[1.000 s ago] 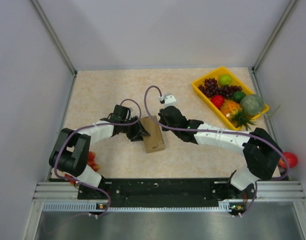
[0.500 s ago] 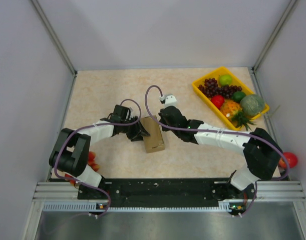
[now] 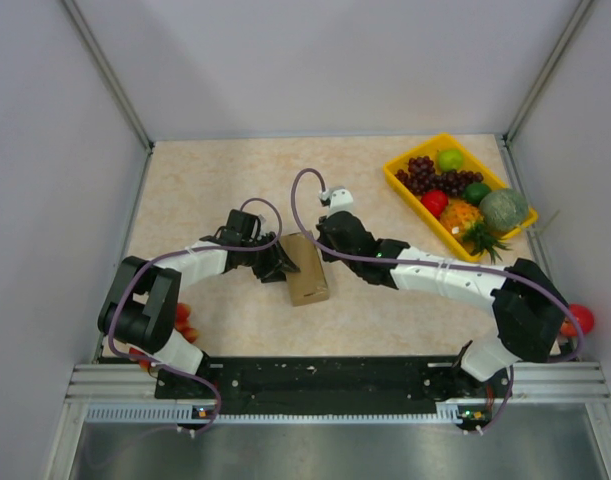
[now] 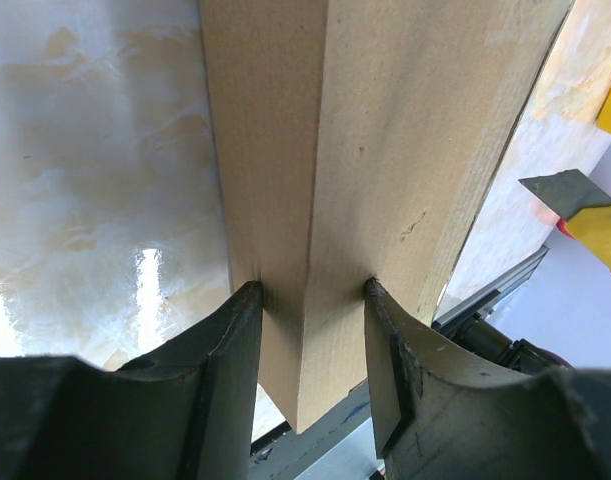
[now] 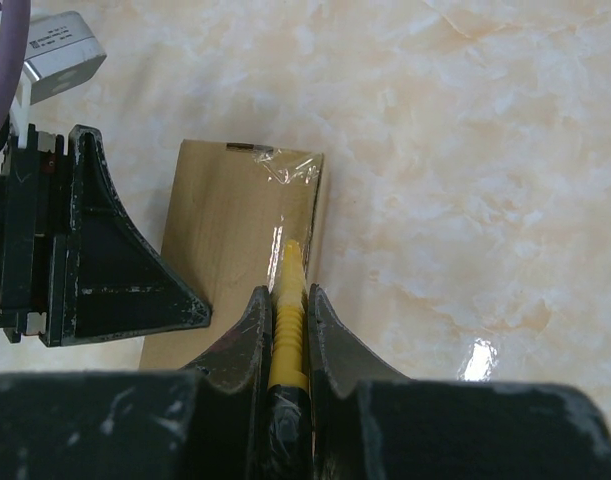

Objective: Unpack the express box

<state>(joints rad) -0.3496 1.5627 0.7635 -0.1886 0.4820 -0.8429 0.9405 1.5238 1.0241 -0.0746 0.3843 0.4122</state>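
The express box lies on the table between both arms. It is pinched across 1 edge by the left gripper; a yellow utility knife is clamped in the right gripper, over the taped seam. The cardboard looks light, stiff, easily dented; edges suit gripping.

The express box is set mid-table, flanked by the left gripper on its left and the right gripper behind-right. A fruit tray is placed far right.
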